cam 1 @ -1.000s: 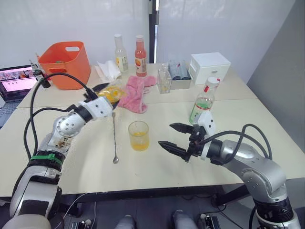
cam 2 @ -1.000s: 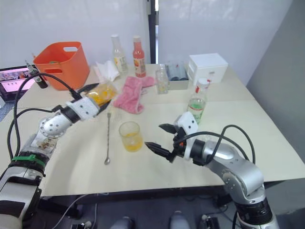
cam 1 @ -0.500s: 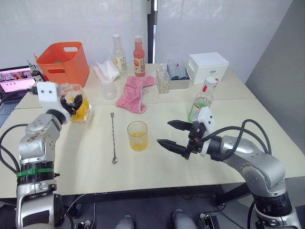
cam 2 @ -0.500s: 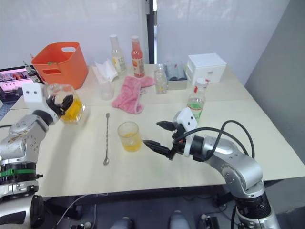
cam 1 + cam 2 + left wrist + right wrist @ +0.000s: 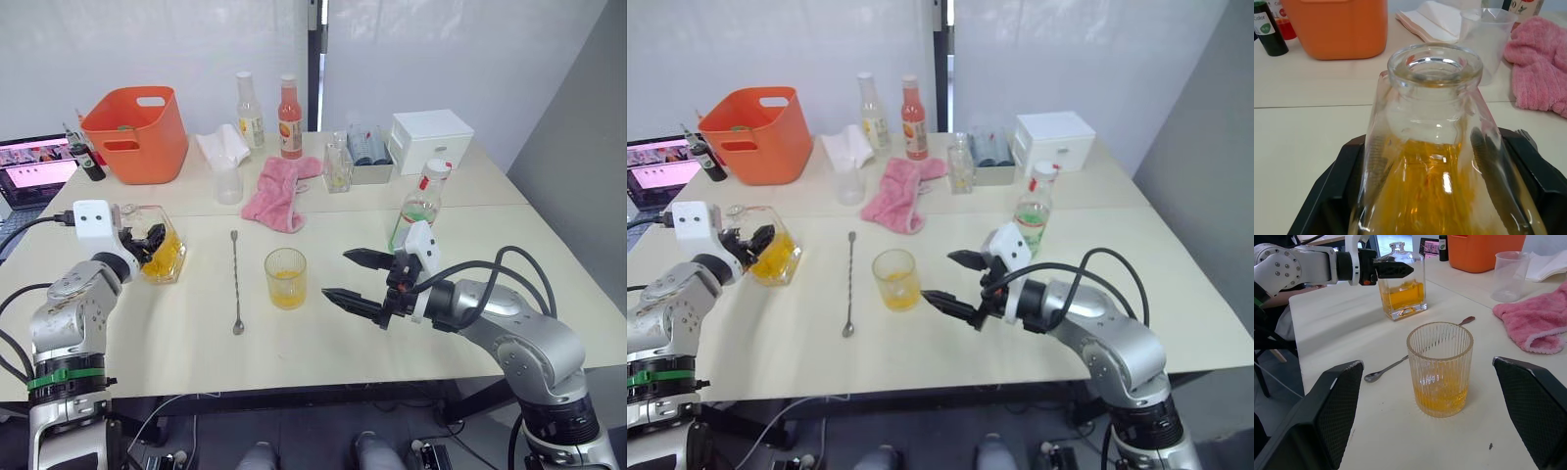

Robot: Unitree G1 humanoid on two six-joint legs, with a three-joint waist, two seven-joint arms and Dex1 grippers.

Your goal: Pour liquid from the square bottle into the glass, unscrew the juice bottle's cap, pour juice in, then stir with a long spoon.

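A small dark bottle [image 5: 1268, 29] reads "Color".

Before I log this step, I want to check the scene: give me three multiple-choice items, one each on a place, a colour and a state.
1. Where does the long spoon lie?
A. In the glass
B. On the table, left of the glass
C. In the orange bin

2. What colour is the cloth?
A. Pink
B. Blue
C. Green

3. How is the left gripper?
A. Open, apart from all
B. Shut on the square bottle
C. Holding the spoon

B: it lies flat beside the glass.
A: pink folds.
B: jaws clamp the square bottle.
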